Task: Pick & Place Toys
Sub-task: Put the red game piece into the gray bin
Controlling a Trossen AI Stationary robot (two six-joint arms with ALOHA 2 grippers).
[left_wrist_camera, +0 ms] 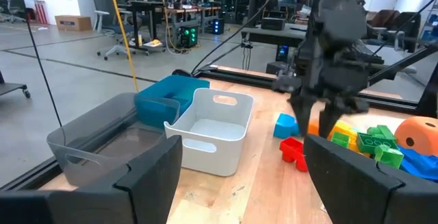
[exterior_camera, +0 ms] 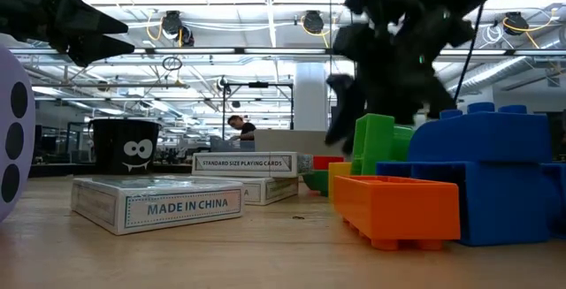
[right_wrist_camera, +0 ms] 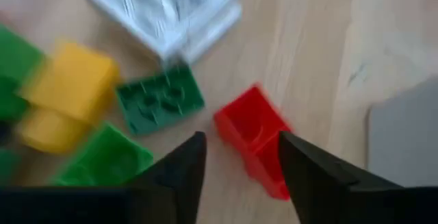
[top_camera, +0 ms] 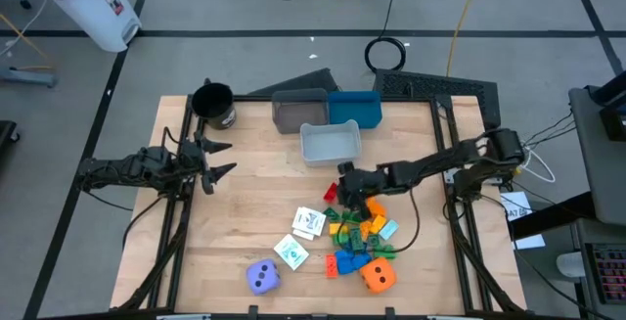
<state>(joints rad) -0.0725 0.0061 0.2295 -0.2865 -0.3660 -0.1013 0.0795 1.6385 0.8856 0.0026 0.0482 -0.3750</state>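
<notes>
**Right Gripper Parted Over a Red Block**

Orange plastic building block (exterior_camera: pixel 395 208) and the blue plastic block (exterior_camera: pixel 495 178) behind it sit closest to your table-level camera, with a white "MADE IN CHINA" card box (exterior_camera: pixel 157 202) lying flat beside them.

Look from above and you find the toy pile on the wooden table (top_camera: pixel 245 212) in front of the white plastic bin (top_camera: pixel 330 143): mixed coloured blocks, an orange die (top_camera: pixel 378 276), a purple die (top_camera: pixel 262 277) and white card boxes (top_camera: pixel 300 237).

Your right gripper (top_camera: pixel 348 191) hangs at the pile's bin-side edge. Through its wrist camera you see its fingers (right_wrist_camera: pixel 176 172) parted a modest way, holding nothing, with a small red block (right_wrist_camera: pixel 254 138) lying on the wood between and just ahead of them. A dark green block (right_wrist_camera: pixel 159 98) lies beside the red one.

Your left gripper (top_camera: pixel 217 160) waits well apart, near the black cup (top_camera: pixel 214 104), its jaws spread wide and empty.
</notes>
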